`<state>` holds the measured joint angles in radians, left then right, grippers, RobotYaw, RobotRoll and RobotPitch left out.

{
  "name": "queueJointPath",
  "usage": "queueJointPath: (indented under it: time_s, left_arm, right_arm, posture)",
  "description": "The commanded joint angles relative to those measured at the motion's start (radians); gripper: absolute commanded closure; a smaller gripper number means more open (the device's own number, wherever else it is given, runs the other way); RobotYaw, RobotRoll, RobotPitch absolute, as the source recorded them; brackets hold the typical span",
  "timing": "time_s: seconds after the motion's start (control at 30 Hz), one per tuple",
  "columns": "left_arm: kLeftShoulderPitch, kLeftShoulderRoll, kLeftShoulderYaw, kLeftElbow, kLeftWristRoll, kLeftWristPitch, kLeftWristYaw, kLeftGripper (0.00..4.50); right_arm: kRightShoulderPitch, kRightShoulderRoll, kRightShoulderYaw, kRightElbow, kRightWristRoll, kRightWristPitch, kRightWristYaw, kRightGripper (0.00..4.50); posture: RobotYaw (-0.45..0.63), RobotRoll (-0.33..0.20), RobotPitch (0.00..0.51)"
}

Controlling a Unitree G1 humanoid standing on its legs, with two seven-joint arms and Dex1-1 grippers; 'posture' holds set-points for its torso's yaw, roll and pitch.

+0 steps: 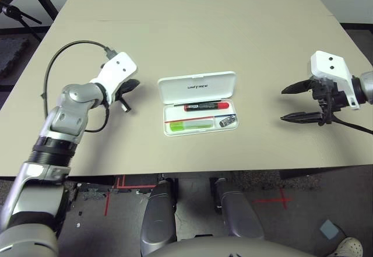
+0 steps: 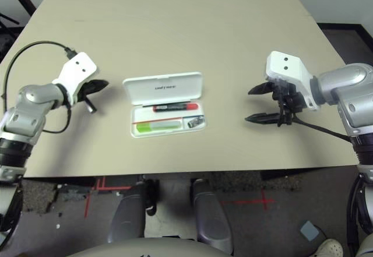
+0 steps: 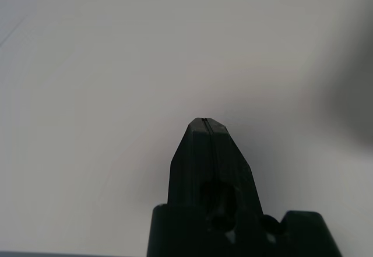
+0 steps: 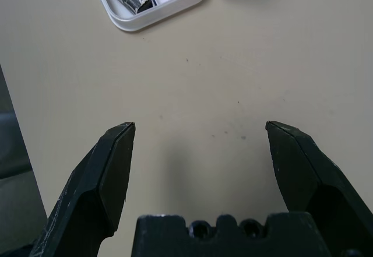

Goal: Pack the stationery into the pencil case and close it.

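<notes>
- My left gripper sits out at the left of the table, just left of the pencil case. Its two black fingers are pressed together tip to tip, with nothing between them; my wrist camera shows them meeting over bare tabletop.
- The pencil case lies in the middle of the table, between my two arms. It is open, with the lid laid back flat on the far side and the tray on the near side.
- Inside the tray, the red marker lies lengthwise along the far edge, its red cap toward the right.
- The lime-green highlighter lies along the near edge, at the left end of the tray.
- The small silver-and-black metal piece rests in the tray's right end, just right of the highlighter; my right wrist camera catches it there too, in the corner of the tray.
- As far as I can see, no stationery lies loose on the table, so I judge the packing done. What is left is the closing: the lid has to be swung over the tray and pressed shut.
- My right gripper hangs at the right, well apart from the case, its fingers spread wide and holding nothing, pointing toward the case.
</notes>
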<state>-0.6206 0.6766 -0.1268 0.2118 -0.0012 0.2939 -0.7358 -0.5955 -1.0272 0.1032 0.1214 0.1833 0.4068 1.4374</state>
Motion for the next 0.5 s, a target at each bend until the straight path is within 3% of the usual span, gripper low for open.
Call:
queueJointPath:
  time_s: [0.03,0.27,0.5]
  left_arm:
    - [-0.001,-0.039,0.009,-0.026,-0.047,-0.009,-0.041,4.47]
    - [0.014,-0.062,0.009,-0.152,-0.158,0.018,-0.173,4.47]
    - [0.054,-0.026,-0.021,-0.289,-0.215,0.100,-0.271,4.47]
  right_arm:
    - [0.010,-0.015,0.002,-0.004,-0.004,0.003,0.001,0.00]
    - [0.009,-0.012,0.011,0.002,-0.015,-0.003,-0.002,0.00]
    - [0.021,-0.012,0.014,0.003,-0.028,-0.011,-0.005,0.00]
  posture:
    - [-0.11,0.000,0.211]
    - [-0.11,0.000,0.210]
    - [-0.12,0.000,0.212]
